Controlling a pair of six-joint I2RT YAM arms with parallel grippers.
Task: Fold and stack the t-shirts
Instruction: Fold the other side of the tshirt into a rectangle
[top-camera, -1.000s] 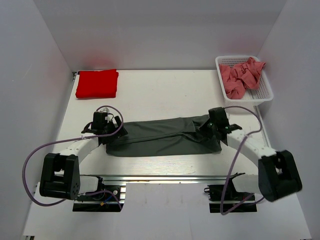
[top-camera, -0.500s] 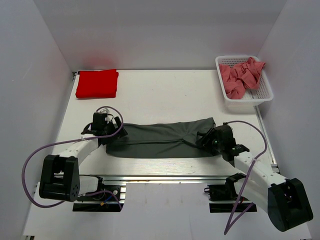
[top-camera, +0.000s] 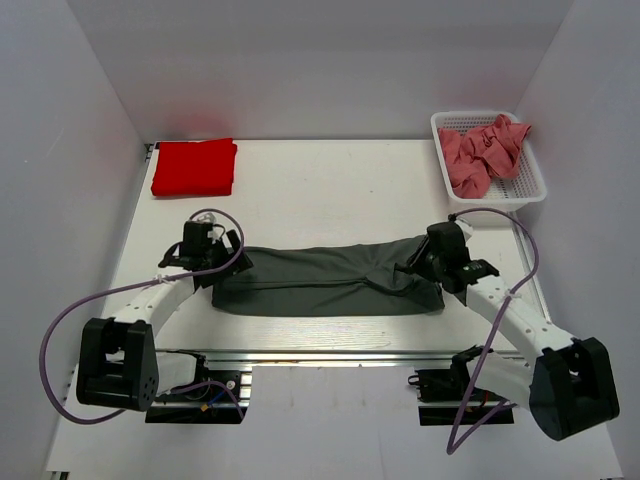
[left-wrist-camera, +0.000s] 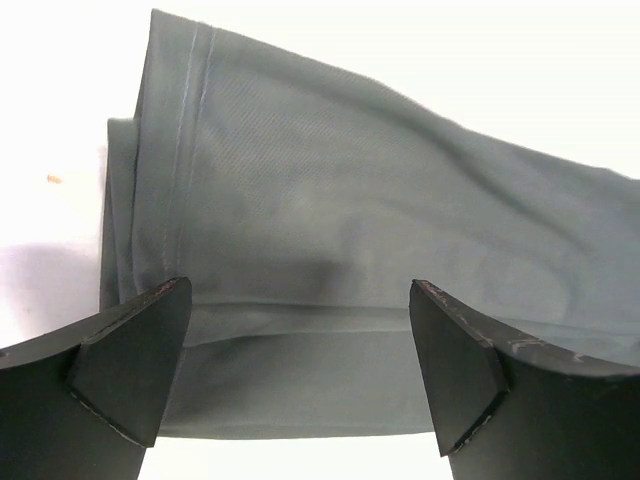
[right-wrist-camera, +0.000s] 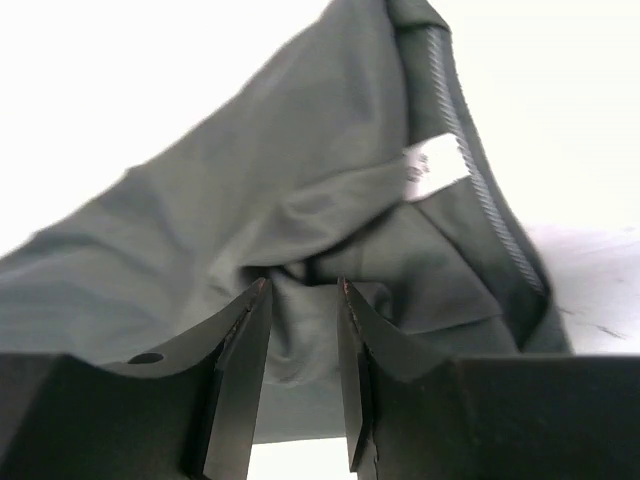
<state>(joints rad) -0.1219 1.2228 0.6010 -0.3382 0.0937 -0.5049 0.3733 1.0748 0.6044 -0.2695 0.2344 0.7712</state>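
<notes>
Mid-fold on the grey t-shirt (top-camera: 320, 282), a long band across the table (top-camera: 330, 180)
Left gripper (left-wrist-camera: 300, 285) wide open over its left end; right gripper (right-wrist-camera: 302, 285) narrowly parted at the collar end, hold unclear; next, probably pinching both ends

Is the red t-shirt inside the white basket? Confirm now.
No, the red t-shirt lies folded at the far left, while the basket at far right holds pink t-shirts.

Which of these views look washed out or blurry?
Left wrist: table blown out white, dark grey t-shirt sharp, left fingers soft. Right wrist: same white glare, right fingers sharp. Top external: evenly lit, red t-shirt tints the back wall.
</notes>
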